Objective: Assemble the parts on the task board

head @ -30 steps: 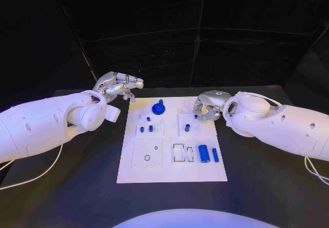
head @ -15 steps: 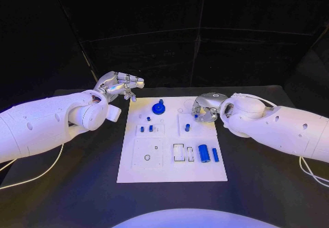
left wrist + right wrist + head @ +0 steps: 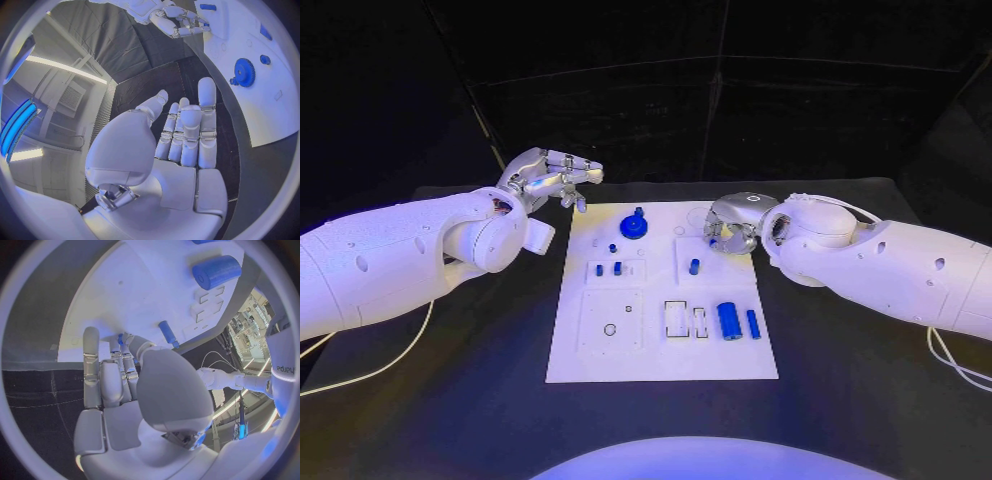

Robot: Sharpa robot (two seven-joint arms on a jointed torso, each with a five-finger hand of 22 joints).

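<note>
Right hand (image 3: 733, 228) over task board (image 3: 661, 350), near small blue peg (image 3: 120, 339): light, stiff, slippery—grip mid-shaft. Left hand (image 3: 548, 180) spread, empty.

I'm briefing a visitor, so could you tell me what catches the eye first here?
The white board lies mid-table, with a blue gear near its far edge and a thick blue cylinder nearer the robot. The right robot hand hovers over the board's far right corner; the left robot hand is raised beyond the far left corner.

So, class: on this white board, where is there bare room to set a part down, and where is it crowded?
The task board is bare along its near edge, below the large blue cylinder. It is crowded at the far end, around the blue gear and the right hand.
</note>
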